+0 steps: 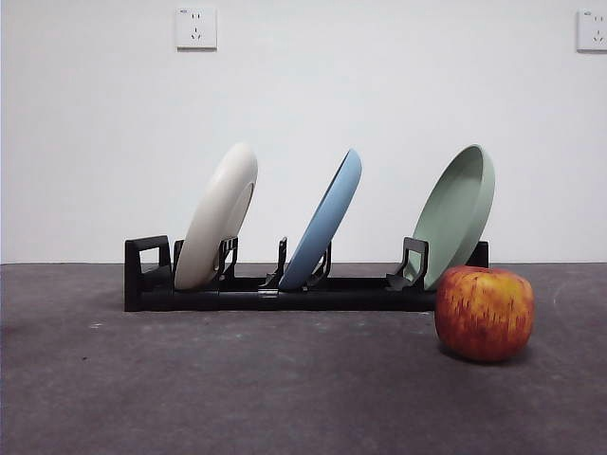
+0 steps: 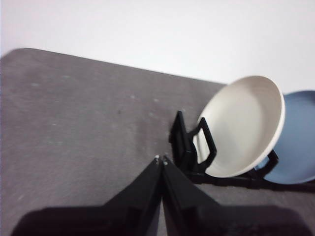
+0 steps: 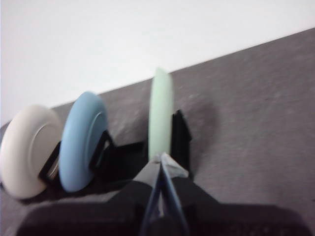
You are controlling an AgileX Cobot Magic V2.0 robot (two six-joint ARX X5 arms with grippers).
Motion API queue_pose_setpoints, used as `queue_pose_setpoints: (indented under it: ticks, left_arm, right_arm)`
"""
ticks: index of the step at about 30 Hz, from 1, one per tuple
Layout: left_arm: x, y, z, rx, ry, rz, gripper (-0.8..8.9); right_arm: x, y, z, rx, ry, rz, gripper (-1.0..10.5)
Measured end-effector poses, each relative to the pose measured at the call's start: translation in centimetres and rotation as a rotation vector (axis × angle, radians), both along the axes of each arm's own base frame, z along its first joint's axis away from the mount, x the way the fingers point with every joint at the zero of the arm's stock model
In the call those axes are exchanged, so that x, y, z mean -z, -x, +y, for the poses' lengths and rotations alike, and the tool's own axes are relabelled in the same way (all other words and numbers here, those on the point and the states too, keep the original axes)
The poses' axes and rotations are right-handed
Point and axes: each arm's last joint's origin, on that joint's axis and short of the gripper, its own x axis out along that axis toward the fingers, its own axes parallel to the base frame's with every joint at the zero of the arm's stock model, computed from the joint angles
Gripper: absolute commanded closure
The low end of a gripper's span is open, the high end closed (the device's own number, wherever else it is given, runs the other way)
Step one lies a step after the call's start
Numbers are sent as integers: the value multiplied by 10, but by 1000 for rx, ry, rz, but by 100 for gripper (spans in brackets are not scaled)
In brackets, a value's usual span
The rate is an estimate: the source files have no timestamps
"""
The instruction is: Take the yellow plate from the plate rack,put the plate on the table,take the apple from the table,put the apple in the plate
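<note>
The yellow plate (image 1: 220,215), cream-coloured, leans in the leftmost slot of the black plate rack (image 1: 275,292) on the dark grey table (image 1: 237,389). It also shows in the left wrist view (image 2: 243,125) and the right wrist view (image 3: 27,150). The red apple (image 1: 485,312) sits on the table in front of the rack's right end. My left gripper (image 2: 161,160) is shut and empty, a short way from the rack's loop end (image 2: 194,145). My right gripper (image 3: 161,158) is shut and empty, near the pale green plate. Neither arm shows in the front view.
A blue plate (image 1: 325,223) stands in the middle slot and a pale green plate (image 1: 460,210) in the right slot. A white wall with two sockets (image 1: 195,27) rises behind the table.
</note>
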Motion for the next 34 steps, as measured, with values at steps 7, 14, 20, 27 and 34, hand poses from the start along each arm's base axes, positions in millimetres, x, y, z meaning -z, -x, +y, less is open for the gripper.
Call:
queue_pose_setpoints:
  ticks: [7, 14, 20, 27, 34]
  left_arm:
    - [-27, -46, -7, 158, 10, 104, 816]
    - [-42, -95, -16, 387, 92, 217, 649]
    - [-52, -133, -23, 457, 126, 307, 463]
    - [-74, -175, -44, 520, 120, 320, 463]
    - [-75, -218, -71, 579, 110, 372, 467]
  right_arm:
    - [-10, -36, 10, -199, 3, 177, 946]
    - [-12, -62, 17, -365, -22, 263, 756]
    - [-9, -68, 18, -368, -23, 292, 658]
    - [-10, -68, 18, -368, -23, 286, 662]
    - [-10, -68, 18, -368, -23, 286, 662]
